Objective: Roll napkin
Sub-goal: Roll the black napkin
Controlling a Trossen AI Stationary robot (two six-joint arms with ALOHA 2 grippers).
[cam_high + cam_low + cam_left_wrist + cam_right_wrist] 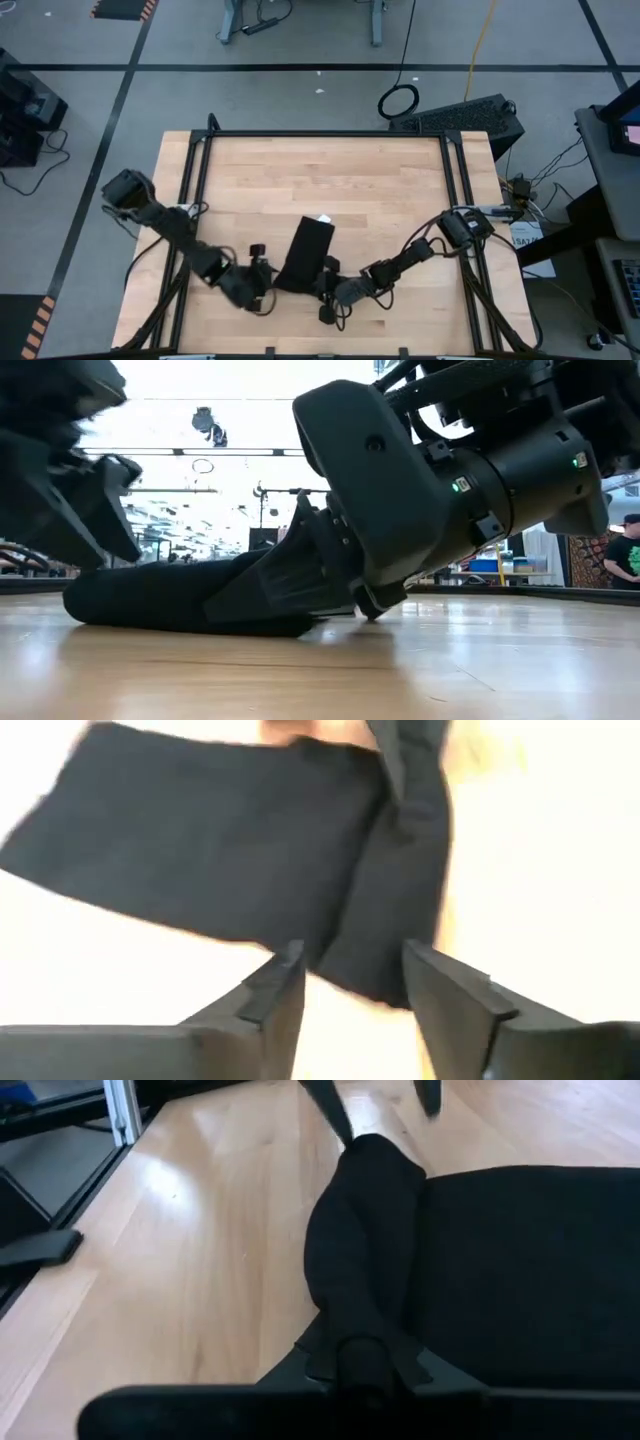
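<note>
The black napkin lies on the wooden table near its front edge. Its near end is rolled up into a thick roll. The flat rest stretches toward the far edge and ends at a small white tag. My right gripper is shut on the roll's right end. My left gripper stands open just off the roll's left end, blurred, with nothing between its fingers. My right gripper pinches the right end of the roll between its two shut fingers. It comes from the table's right, slanting slightly down, with the fingers lying along the roll. The roll rests on the table, and the flat part lies slack beside it.
Bare wood fills the far half of the table. Black frame rails run along its left, right and far sides. In the right wrist view the table's edge and a metal post show beyond the roll.
</note>
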